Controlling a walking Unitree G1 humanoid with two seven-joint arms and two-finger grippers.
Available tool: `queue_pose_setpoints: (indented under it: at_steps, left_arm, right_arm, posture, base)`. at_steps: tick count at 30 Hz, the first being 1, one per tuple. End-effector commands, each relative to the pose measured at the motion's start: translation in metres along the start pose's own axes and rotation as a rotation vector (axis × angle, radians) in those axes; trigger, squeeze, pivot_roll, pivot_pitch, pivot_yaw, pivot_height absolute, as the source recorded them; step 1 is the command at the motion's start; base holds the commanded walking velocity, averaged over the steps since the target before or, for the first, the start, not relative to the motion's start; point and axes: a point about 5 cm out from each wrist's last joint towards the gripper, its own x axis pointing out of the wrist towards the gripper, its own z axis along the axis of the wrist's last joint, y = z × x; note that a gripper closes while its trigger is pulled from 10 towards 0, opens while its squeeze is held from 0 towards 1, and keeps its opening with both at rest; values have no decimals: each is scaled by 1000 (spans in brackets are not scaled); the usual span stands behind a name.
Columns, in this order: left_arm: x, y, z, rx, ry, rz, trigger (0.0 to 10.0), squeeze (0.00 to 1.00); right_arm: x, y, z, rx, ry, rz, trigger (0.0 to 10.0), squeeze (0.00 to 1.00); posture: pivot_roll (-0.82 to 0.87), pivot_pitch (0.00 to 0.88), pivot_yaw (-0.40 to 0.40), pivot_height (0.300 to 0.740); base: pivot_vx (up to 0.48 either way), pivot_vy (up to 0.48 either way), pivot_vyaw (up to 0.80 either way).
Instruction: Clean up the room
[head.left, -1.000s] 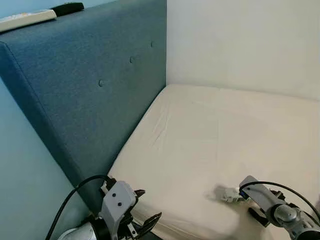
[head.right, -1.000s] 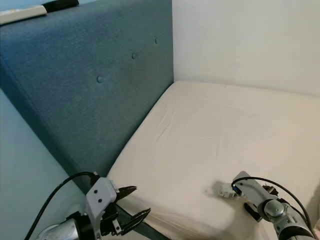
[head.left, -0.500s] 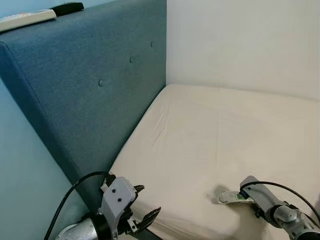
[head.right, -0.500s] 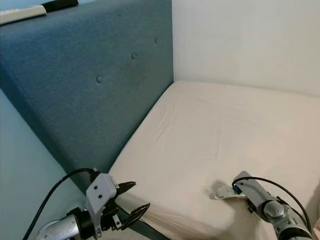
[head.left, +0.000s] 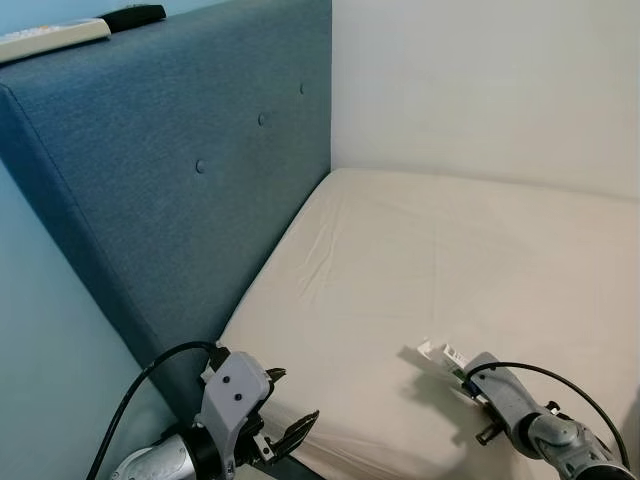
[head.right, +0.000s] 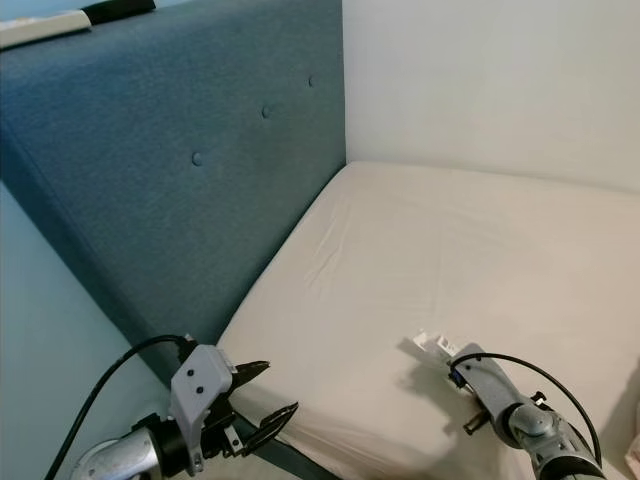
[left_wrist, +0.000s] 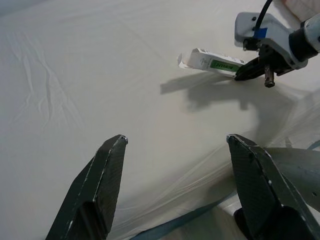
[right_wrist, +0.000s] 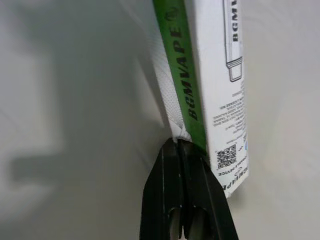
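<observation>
Above the mattress, right gripper pinches a white-green box reading, apparently, "BGMVAPE"; left gripper spread.

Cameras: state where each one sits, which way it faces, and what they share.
Left eye view: head, looking down at the mattress and blue headboard; both arms show.
Right eye view: same scene, slightly shifted.
Left wrist view: along the open left claw across the mattress toward the right claw.
Right wrist view: along the right claw's fingers, shut on the white-and-green box.
Shared: the box shows in all four.
</observation>
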Motion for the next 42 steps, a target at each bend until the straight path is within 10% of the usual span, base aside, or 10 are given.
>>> queue_pose_setpoints:
  at_steps: [1, 21, 31, 33, 34, 42]
  left_arm:
    - [-2, -1, -5, -14, 15, 13, 10000, 0]
    - [-4, -2, -6, -31, 2, 70, 10000, 0]
    - [-11, 21, -24, -72, 59, 375, 10000, 0]
    - [-13, 26, -31, -89, 91, 453, 10000, 0]
    - [-17, 32, -40, -111, 124, 552, 10000, 0]
    - [-21, 33, -66, -137, 252, 774, 10000, 0]
  right_arm:
    - [6, 21, -2, 66, -7, 114, 0, 0]
    - [17, 46, 62, 194, -320, 282, 0, 0]
    - [16, 61, 104, 215, -555, 288, 0, 0]
    - [16, 66, 110, 210, -586, 265, 1647, 0]
    - [16, 76, 116, 202, -613, 259, 10000, 0]
    - [13, 132, 123, 224, -686, 219, 10000, 0]
  posture:
    - [256, 321, 32, 592]
    - [231, 312, 13, 592]
    - [152, 246, -21, 592]
    - [134, 233, -27, 592]
    - [112, 215, -36, 592]
    - [61, 159, -59, 592]
  base:
    - [0, 0, 0]
    - [0, 0, 0]
    - [0, 0, 0]
    - [0, 0, 0]
    - [0, 0, 0]
    - [0, 0, 0]
